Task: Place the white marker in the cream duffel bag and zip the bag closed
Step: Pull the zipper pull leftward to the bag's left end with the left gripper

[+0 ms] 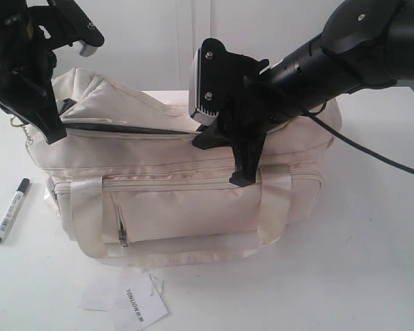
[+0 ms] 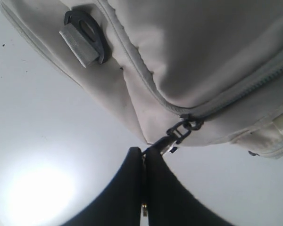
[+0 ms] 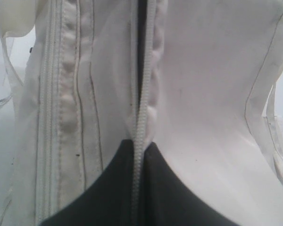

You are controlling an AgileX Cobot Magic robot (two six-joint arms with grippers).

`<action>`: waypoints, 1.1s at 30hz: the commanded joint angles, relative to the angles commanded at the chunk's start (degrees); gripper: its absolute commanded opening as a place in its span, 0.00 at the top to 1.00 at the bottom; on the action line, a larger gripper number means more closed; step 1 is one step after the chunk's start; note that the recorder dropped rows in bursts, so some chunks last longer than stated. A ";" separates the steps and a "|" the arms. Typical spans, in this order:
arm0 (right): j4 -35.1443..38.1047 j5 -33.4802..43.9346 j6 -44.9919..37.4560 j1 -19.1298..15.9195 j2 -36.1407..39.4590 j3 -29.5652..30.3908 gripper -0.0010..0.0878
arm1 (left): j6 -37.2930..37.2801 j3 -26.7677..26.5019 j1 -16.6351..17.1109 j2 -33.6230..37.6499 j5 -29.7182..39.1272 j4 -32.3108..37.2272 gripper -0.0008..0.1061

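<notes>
Left gripper [image 2: 144, 154]: jaws are pressing together on the zip pull [image 2: 179, 129] at the end of the cream duffel bag [image 1: 193, 200], evidently to work the top zip.

Right gripper [image 3: 139, 145]: jaws are clamping the zip edge [image 3: 140, 94] mid-bag, apparently bracing the fabric.

The white marker [image 1: 10, 210] is lying on the tabletop [image 1: 372, 241], outside the bag, near the end by the left gripper.

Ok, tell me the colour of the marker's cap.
Black. The cap of the marker shows best in the exterior view.
</notes>
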 joint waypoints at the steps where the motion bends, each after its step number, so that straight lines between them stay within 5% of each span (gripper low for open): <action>1: 0.00 0.10 0.00 0.00 0.00 0.00 0.99 | 0.00 0.00 0.00 0.00 0.00 0.27 0.99; 23: -2.73 2.95 0.00 0.00 0.00 0.00 0.99 | -0.04 0.00 0.00 0.00 -0.39 3.04 0.99; 33: -2.98 2.94 0.00 0.00 -0.48 0.00 0.99 | -1.19 0.00 3.30 0.00 -2.46 0.07 0.99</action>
